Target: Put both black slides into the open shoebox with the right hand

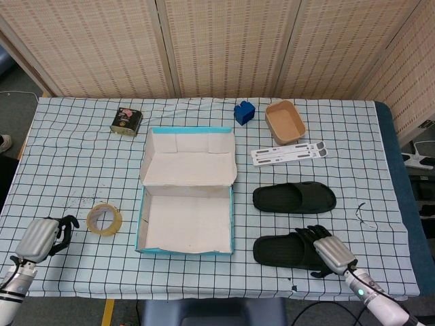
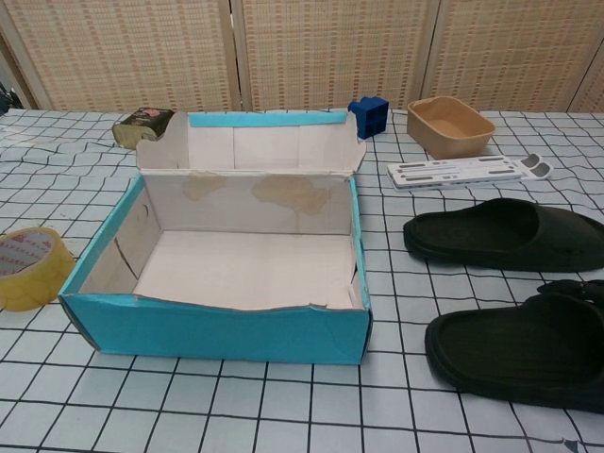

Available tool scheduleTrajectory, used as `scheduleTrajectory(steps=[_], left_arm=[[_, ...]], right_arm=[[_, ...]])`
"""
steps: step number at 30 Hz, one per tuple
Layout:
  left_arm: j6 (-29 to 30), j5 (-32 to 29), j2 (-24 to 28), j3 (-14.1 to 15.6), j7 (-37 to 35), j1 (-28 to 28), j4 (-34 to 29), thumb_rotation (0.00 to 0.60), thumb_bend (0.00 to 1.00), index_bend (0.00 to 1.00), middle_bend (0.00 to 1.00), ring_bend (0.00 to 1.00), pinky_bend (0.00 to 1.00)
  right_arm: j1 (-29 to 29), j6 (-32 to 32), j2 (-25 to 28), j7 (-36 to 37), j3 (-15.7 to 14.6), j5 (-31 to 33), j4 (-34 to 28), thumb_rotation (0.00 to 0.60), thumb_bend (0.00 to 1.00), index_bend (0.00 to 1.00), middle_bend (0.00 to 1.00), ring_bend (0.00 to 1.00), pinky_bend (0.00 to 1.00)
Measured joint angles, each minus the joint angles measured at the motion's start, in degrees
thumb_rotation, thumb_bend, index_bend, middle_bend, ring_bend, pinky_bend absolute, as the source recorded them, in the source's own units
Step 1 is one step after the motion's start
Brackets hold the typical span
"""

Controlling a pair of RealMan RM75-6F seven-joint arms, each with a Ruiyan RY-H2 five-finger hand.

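Two black slides lie on the checked cloth right of the shoebox. The far slide (image 1: 294, 197) (image 2: 500, 233) lies untouched. My right hand (image 1: 327, 252) is on the right end of the near slide (image 1: 284, 250) (image 2: 514, 351), its dark fingers (image 2: 574, 289) laid over the top and the thumb at the near edge. This slide still rests on the table. The open shoebox (image 1: 185, 219) (image 2: 226, 326) is blue outside with its lid (image 1: 189, 159) folded back, and nothing is inside. My left hand (image 1: 44, 238) rests at the front left corner, fingers curled, holding nothing.
A tape roll (image 1: 104, 219) (image 2: 26, 267) lies left of the box. At the back stand a small tin (image 1: 127, 121), a blue block (image 1: 244, 112) and a tan bowl (image 1: 285, 122). A white flat strip (image 1: 288, 152) lies behind the far slide.
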Motion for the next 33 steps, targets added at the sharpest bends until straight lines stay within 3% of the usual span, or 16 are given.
scheduleTrajectory(steps=[4, 8, 11, 15, 21, 28, 33], left_arm=[[0.0, 0.0, 0.1, 0.0, -0.1, 0.0, -0.1, 0.600, 0.73, 0.46, 0.59, 0.64, 0.57], [0.0, 0.1, 0.1, 0.0, 0.0, 0.0, -0.2, 0.600, 0.73, 0.46, 0.59, 0.64, 0.57], [0.0, 0.1, 0.1, 0.0, -0.1, 0.0, -0.2, 0.600, 0.73, 0.46, 0.59, 0.64, 0.57], [-0.1, 0.0, 0.2, 0.0, -0.2, 0.0, -0.3, 0.600, 0.73, 0.46, 0.59, 0.64, 0.57], [0.0, 0.2, 0.4, 0.0, -0.7, 0.0, -0.4, 0.600, 0.73, 0.46, 0.59, 0.64, 0.57], [0.0, 0.4, 0.5, 0.1, -0.7, 0.0, -0.6, 0.600, 0.73, 0.46, 0.59, 0.64, 0.57], [-0.3, 0.2, 0.5, 0.1, -0.5, 0.0, -0.8, 0.600, 0.73, 0.46, 0.59, 0.64, 0.57]], right_arm=[[-1.3, 3.4, -1.7, -1.4, 0.6, 0.3, 1.3, 0.600, 0.00, 0.31, 0.27, 0.11, 0.02], [-2.7, 7.3, -3.3, -2.1, 1.3, 0.2, 2.9, 0.600, 0.00, 0.50, 0.42, 0.26, 0.13], [-3.8, 10.3, -4.3, -2.3, 1.8, -0.1, 4.1, 0.600, 0.00, 0.55, 0.47, 0.31, 0.17], [-4.8, 13.1, -4.4, -2.4, 2.2, -0.6, 4.3, 0.600, 0.00, 0.56, 0.47, 0.31, 0.18], [-6.2, 17.3, -0.9, -6.6, 3.1, -0.8, -0.7, 0.600, 0.00, 0.57, 0.48, 0.32, 0.18], [-8.4, 25.1, 4.0, -20.2, 6.2, -0.5, -13.1, 0.600, 0.00, 0.58, 0.49, 0.32, 0.20], [-7.5, 24.7, 7.9, -25.4, 8.3, 0.0, -23.9, 0.600, 0.00, 0.58, 0.49, 0.32, 0.20]])
